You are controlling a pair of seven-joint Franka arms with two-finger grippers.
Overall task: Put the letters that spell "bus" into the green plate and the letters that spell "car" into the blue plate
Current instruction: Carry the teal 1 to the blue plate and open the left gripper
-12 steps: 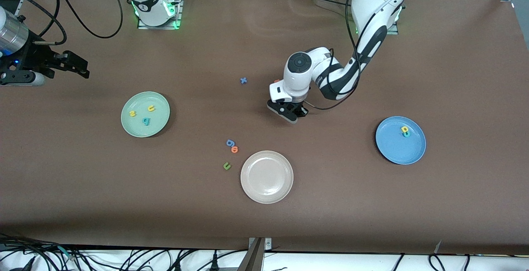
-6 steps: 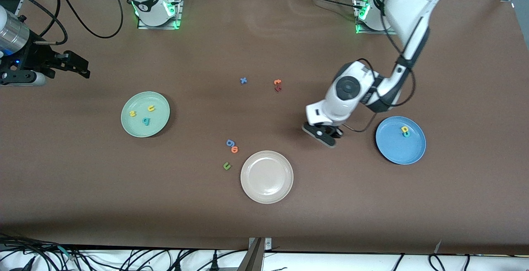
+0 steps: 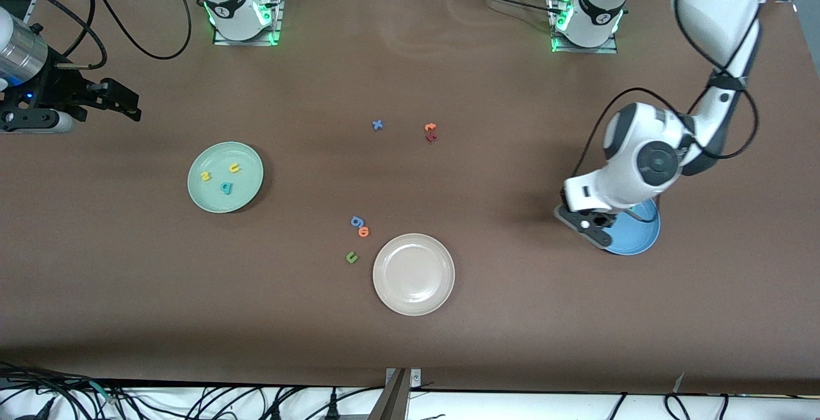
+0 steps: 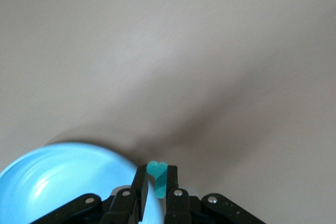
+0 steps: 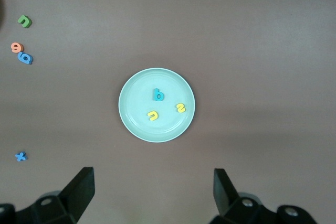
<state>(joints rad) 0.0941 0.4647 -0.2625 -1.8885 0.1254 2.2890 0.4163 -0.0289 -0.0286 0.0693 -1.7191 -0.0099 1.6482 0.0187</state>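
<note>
Brown worktop: the left gripper [image 3: 592, 226] hangs over the blue plate [image 3: 634, 241]'s rim toward the right arm's end, jaws pinching the thin teal "r" [image 4: 157, 178]; the plate's middle lies just toward the left arm's end. Right gripper [image 5: 152, 182] waits spread above the green plate [image 3: 246, 199]

Both Franka arms have glossy white shells with dark grey joint caps, black cables looping along them, green-lit bases on metal plates, and black two-finger grippers, the left gripper [image 3: 592, 225] and the right gripper [image 3: 122, 101].
</note>
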